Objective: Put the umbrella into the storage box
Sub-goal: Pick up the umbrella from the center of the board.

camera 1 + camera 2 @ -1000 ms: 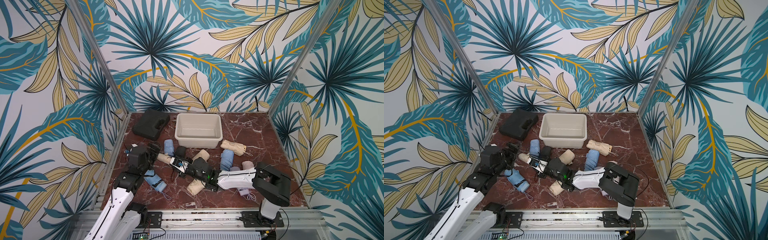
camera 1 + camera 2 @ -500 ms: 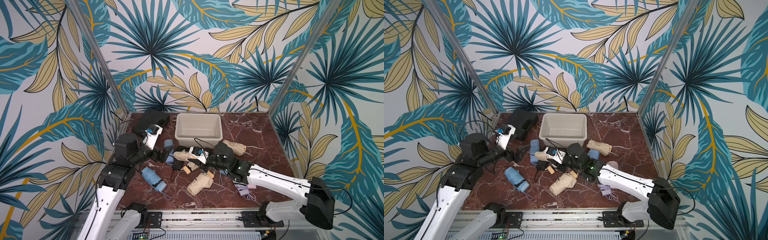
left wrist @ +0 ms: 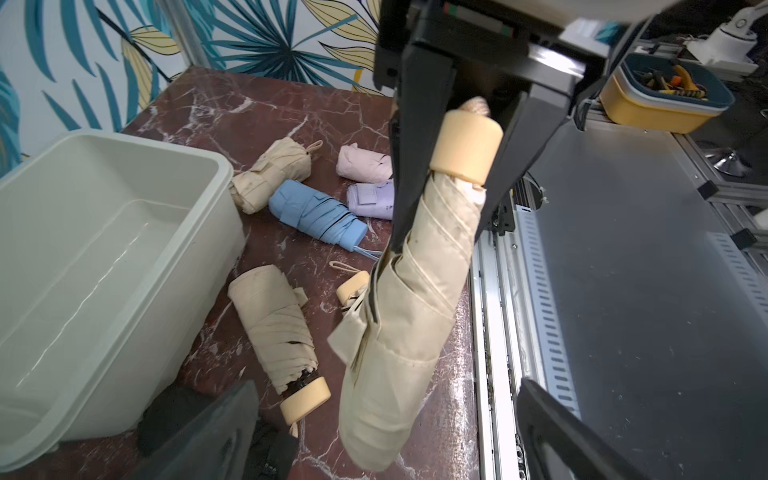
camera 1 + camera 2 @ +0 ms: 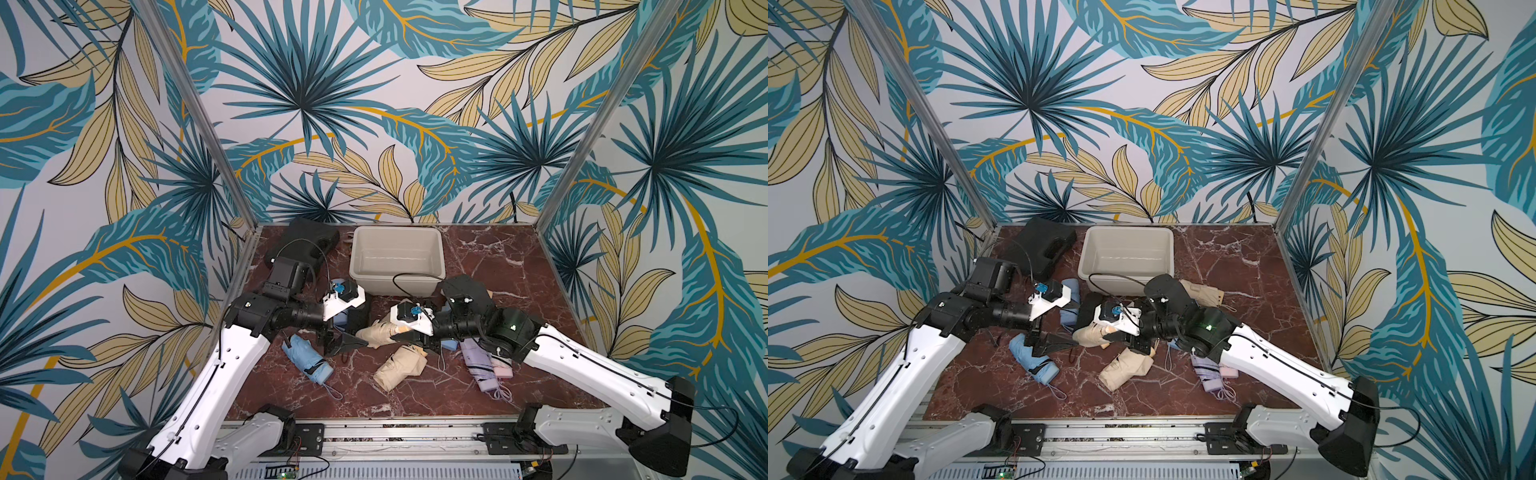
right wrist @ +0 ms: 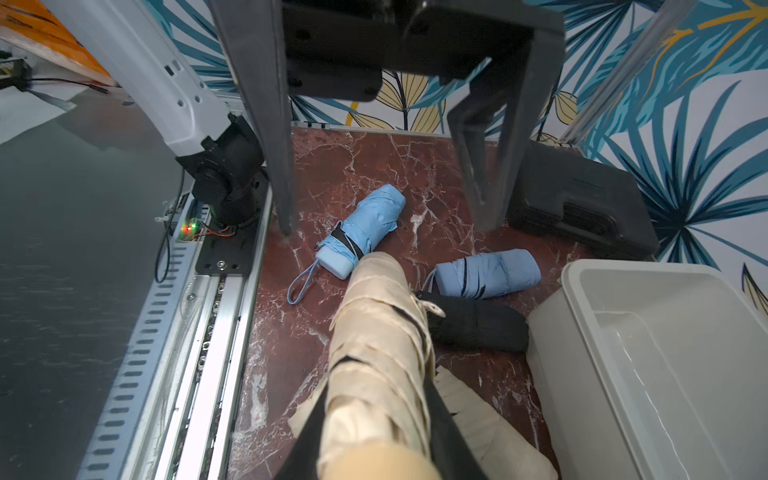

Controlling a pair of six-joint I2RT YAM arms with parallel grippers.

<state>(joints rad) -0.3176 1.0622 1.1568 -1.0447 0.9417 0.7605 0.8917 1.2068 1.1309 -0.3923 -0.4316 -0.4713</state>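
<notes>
- Beige umbrella (image 3: pixel 415 291), folded, is held clear of the bench (image 4: pixel 498 257) and lies roughly level between the two arms. It is in front of the box (image 4: pixel 370 284), not in it.
- Right gripper (image 3: pixel 438 241): fingers (image 3: pixel 415 145) pinch the beige umbrella at its handle end, with the round cap seated between them.
- Left gripper (image 5: pixel 386 228): fingers (image 5: pixel 266 124) are spread wide and grip nothing. The beige umbrella's free end points at the gap between them; cannot tell whether it touches.
- Box is off-white, open side up, at the back of the bench. Black case (image 4: pixel 307 241) sits just beside it, on the left arm's side.
- On the bench: blue umbrella (image 4: pixel 307 359) near the left arm and loose beige umbrella (image 4: pixel 399 368) below the held one. Lilac umbrella (image 4: pixel 482 370) is by the right arm, with pink umbrella (image 4: pixel 500 368) touching it.
- Right wrist view: black umbrella (image 5: pixel 473 324) lies just beside the box's corner, with second blue umbrella (image 5: pixel 490 270) alongside.
</notes>
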